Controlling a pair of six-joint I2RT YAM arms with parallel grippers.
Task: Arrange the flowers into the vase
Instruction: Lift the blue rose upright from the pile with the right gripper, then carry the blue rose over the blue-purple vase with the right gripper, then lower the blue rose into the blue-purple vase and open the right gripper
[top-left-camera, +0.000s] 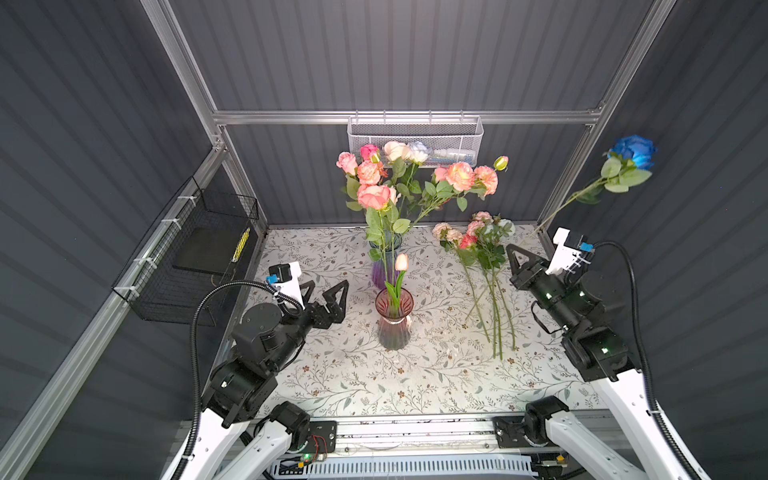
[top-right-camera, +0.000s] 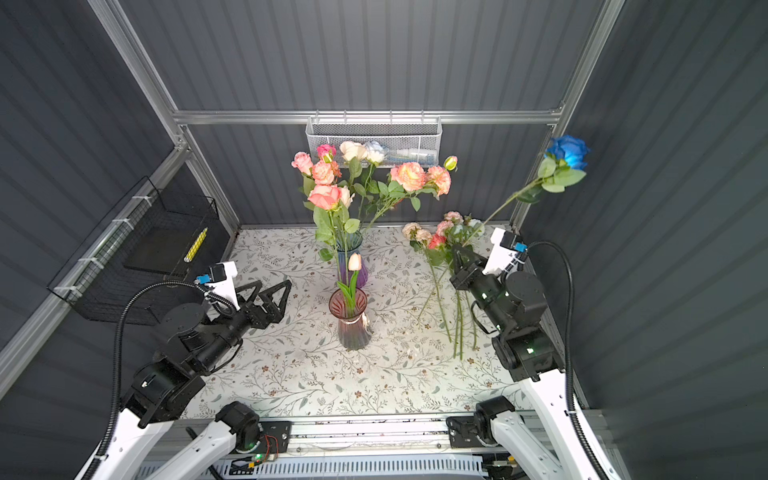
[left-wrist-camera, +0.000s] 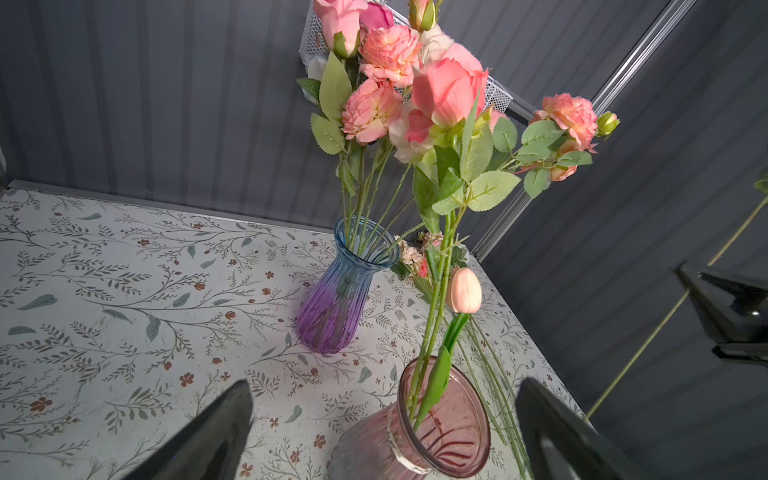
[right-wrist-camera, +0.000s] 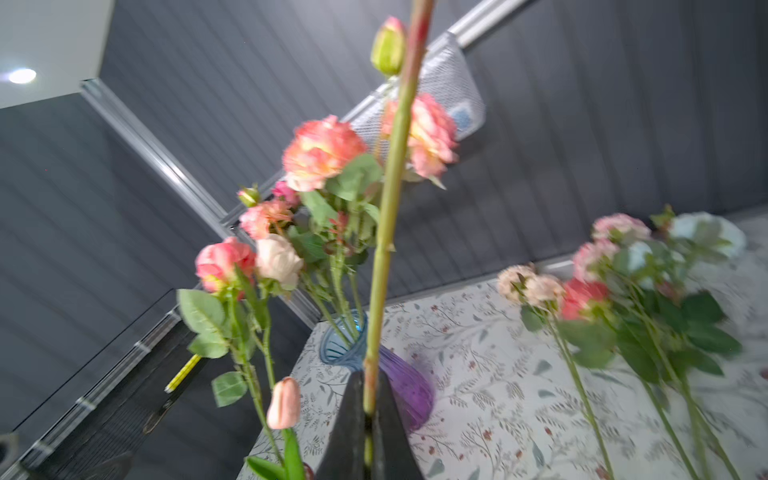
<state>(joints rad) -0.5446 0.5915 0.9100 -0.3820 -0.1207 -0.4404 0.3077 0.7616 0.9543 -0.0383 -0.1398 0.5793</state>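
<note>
Front vase (top-left-camera: 394, 328) ctr of table (top-left-camera: 332, 374); rear vase (top-left-camera: 380, 274) just behind; loose flowers (top-left-camera: 478, 245) lie right.

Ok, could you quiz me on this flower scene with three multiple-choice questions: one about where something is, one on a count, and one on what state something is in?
1. Where is the deep blue rose?
A) standing in a vase
B) held aloft by the right pincer
C) tucked in the wall basket

2. How many glass vases stand on the table?
A) one
B) two
C) three

3. What state is the left pincer in?
A) open, holding nothing
B) shut on a stem
C) shut on a vase rim

Answers:
1 B: its stem is pinched in the shut pincer, with the bloom high by the side wall.
2 B: a blue-purple vase stands at the back and a pink vase nearer.
3 A: its fingers stand wide apart beside the pink vase, touching nothing.
</note>
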